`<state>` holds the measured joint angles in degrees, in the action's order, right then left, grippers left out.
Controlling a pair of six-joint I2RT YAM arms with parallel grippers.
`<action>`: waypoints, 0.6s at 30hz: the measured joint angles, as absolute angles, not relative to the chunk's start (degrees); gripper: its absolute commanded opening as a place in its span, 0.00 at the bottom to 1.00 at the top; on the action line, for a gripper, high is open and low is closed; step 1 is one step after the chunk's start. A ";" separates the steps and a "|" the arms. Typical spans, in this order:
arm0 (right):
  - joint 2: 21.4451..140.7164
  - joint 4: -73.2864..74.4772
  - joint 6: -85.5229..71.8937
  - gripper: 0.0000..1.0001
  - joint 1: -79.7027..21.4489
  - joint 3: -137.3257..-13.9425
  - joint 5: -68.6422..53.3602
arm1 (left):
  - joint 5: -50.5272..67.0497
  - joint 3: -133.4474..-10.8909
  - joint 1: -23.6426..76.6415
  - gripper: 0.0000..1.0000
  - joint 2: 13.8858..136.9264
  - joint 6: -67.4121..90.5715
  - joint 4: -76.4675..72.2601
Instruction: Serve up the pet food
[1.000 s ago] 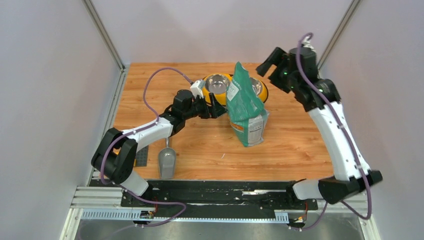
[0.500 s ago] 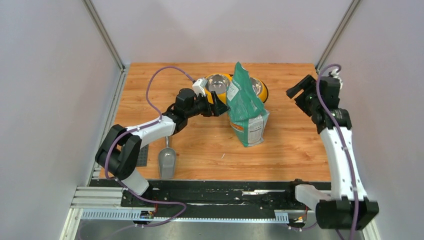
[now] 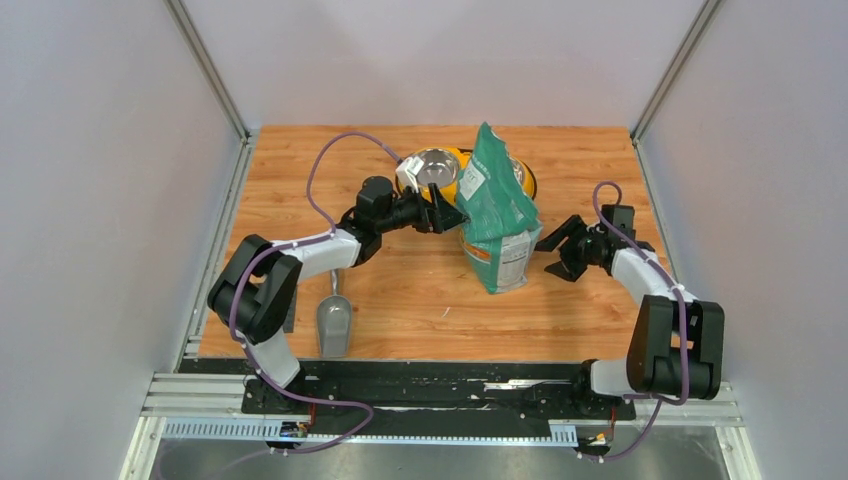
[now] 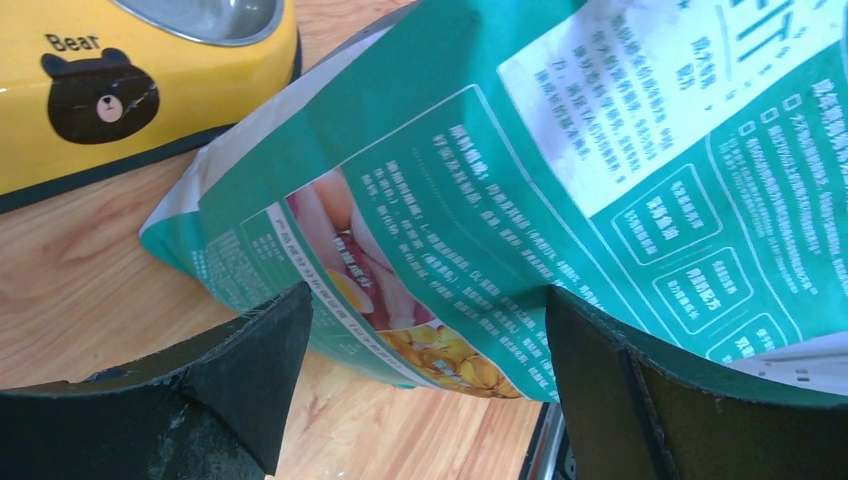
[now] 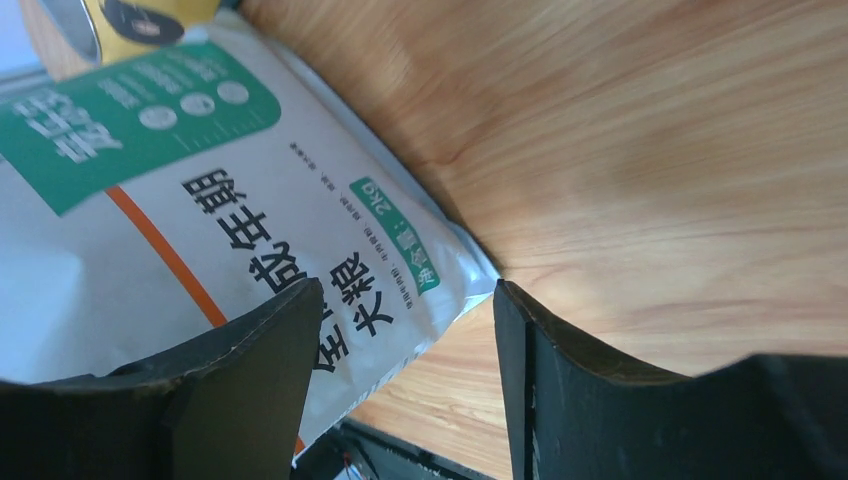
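Standing upright mid-table in the top view, the teal-green pouch is all that shows of the pet food; no kibble can be seen in any view. Only this overhead view shows both arms flanking the pouch and the grey scoop lying on the wooden table beside the left arm.

The left gripper sits right against the pouch's left side. Its wrist camera adds that the fingers are spread wide with the pouch's lower edge between them, clamped on nothing, and that the yellow double feeder has a bear sticker.

The right gripper is just beside the pouch's right side, not touching. Its wrist view shows jaws partly apart, holding nothing and framing the pouch's white bottom corner.
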<state>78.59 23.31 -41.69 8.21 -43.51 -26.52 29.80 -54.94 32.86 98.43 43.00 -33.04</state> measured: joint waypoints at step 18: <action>78.28 14.61 -50.74 0.62 -8.14 -38.24 -25.23 | 22.96 -53.43 30.68 0.91 96.92 44.93 -36.67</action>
<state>78.28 14.61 -50.74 -8.14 -38.24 -25.23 22.96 -53.43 30.68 96.92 44.93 -36.67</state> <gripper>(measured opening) 0.616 0.915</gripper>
